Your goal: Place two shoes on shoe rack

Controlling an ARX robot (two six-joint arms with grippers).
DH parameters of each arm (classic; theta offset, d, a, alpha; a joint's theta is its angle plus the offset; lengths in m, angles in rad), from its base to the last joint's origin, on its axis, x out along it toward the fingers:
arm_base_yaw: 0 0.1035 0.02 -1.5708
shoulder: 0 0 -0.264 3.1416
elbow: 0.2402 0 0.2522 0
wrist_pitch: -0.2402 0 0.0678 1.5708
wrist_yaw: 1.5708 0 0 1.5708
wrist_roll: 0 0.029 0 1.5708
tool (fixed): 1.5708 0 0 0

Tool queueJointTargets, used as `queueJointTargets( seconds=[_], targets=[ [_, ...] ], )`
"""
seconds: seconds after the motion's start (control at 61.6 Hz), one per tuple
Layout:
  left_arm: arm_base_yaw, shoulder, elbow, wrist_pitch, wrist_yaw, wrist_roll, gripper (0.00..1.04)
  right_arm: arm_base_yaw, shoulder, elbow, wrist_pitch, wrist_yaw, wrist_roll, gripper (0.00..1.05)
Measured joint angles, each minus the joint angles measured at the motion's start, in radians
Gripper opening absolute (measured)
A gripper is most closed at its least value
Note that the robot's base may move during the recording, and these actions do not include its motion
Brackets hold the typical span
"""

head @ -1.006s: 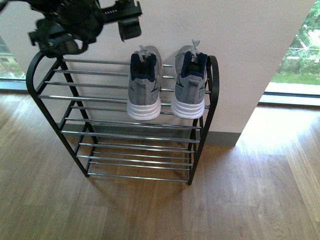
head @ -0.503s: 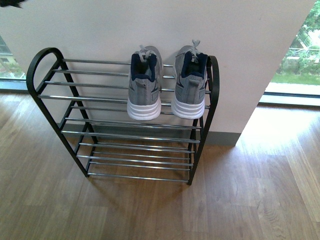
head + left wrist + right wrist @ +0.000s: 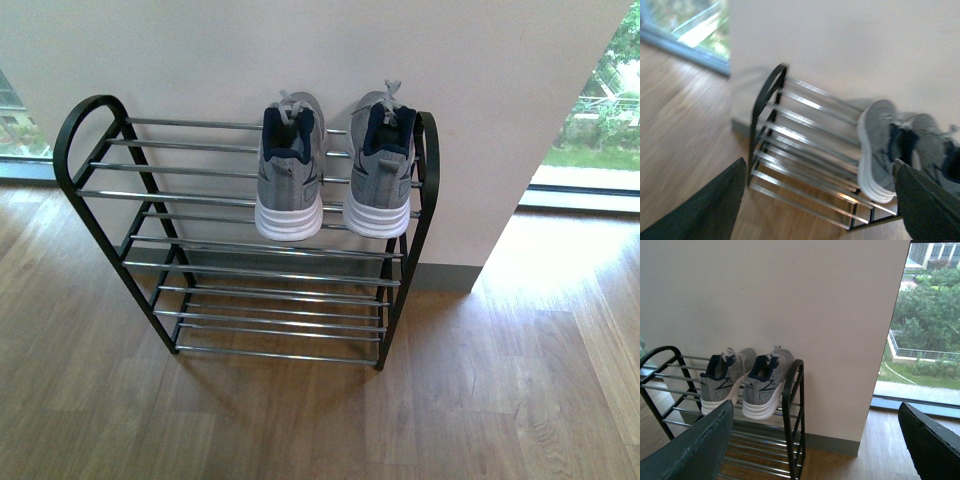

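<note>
Two grey knit shoes with white soles stand side by side, heels outward, on the top tier at the right end of the shoe rack point(image 3: 100, 98): one point(image 3: 290, 175) and its mate point(image 3: 382, 170). No arm shows in the front view. The left wrist view is blurred; there my left gripper point(image 3: 820, 200) is open and holds nothing, well back from the rack point(image 3: 764, 97) and the shoes point(image 3: 880, 140). My right gripper point(image 3: 815, 445) is open too, apart from the rack's end frame point(image 3: 786, 405), with the shoes point(image 3: 765, 385) beyond it.
A pale wall point(image 3: 480, 90) with a grey baseboard point(image 3: 440, 275) backs the rack. Windows point(image 3: 590, 120) flank the wall on both sides. The rack's lower tiers point(image 3: 270, 325) carry nothing. Wooden floor point(image 3: 450, 400) lies in front.
My left arm, which hung over the rack's upper left corner in the front view a second ago, has pulled out of that view. The shoes have not moved.
</note>
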Motion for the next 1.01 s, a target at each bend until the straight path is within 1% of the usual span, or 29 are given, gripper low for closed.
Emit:
queueJointTargets(
  seconds=[0.032,0.049,0.081,0.097,0.13,0.195,0.373,0.406,0.422,0.47,0.535,0.552,0.568,0.584,0.665,0.779,0.876,1.006],
  targets=[
    [0.016,-0.004,-0.069,0.168,0.060,0.093,0.78,0.000,0.000,0.000,0.000,0.000,0.000,0.95],
    [0.019,-0.007,-0.085,0.204,0.072,0.116,0.76,0.000,0.000,0.000,0.000,0.000,0.000,0.95],
    [0.030,-0.021,-0.138,0.323,0.101,0.196,0.69,0.000,0.000,0.000,0.000,0.000,0.000,0.95],
    [0.033,-0.026,-0.148,0.346,0.105,0.205,0.67,0.000,0.000,0.000,0.000,0.000,0.000,0.95],
    [0.044,-0.053,-0.177,0.409,0.120,0.259,0.60,0.000,0.000,0.000,0.000,0.000,0.000,0.95],
    [0.063,-0.099,-0.202,0.428,0.129,0.313,0.49,0.000,0.000,0.000,0.000,0.000,0.000,0.95],
    [0.096,-0.179,-0.262,0.404,0.165,0.362,0.21,0.000,0.000,0.000,0.000,0.000,0.000,0.95],
    [0.103,-0.200,-0.275,0.393,0.173,0.365,0.14,0.000,0.000,0.000,0.000,0.000,0.000,0.95],
    [0.109,-0.218,-0.285,0.385,0.176,0.367,0.08,0.000,0.000,0.000,0.000,0.000,0.000,0.95],
    [0.117,-0.243,-0.295,0.371,0.181,0.368,0.01,0.000,0.000,0.000,0.000,0.000,0.000,0.95],
    [0.127,-0.281,-0.309,0.351,0.192,0.372,0.01,0.000,0.000,0.000,0.000,0.000,0.000,0.95],
    [0.139,-0.293,-0.313,0.344,0.211,0.373,0.01,0.000,0.000,0.000,0.000,0.000,0.000,0.95],
    [0.164,-0.313,-0.320,0.331,0.254,0.373,0.01,0.000,0.000,0.000,0.000,0.000,0.000,0.95],
    [0.180,-0.326,-0.325,0.322,0.266,0.375,0.01,0.000,0.000,0.000,0.000,0.000,0.000,0.95],
    [0.210,-0.373,-0.342,0.289,0.271,0.376,0.01,0.000,0.000,0.000,0.000,0.000,0.000,0.95],
    [0.213,-0.434,-0.360,0.248,0.280,0.376,0.01,0.000,0.000,0.000,0.000,0.000,0.000,0.95],
    [0.214,-0.453,-0.397,0.276,0.279,0.377,0.01,0.000,0.000,0.000,0.000,0.000,0.000,0.95],
    [0.214,-0.525,-0.399,0.206,0.280,0.377,0.01,0.000,0.000,0.000,0.000,0.000,0.000,0.95]
  ],
)
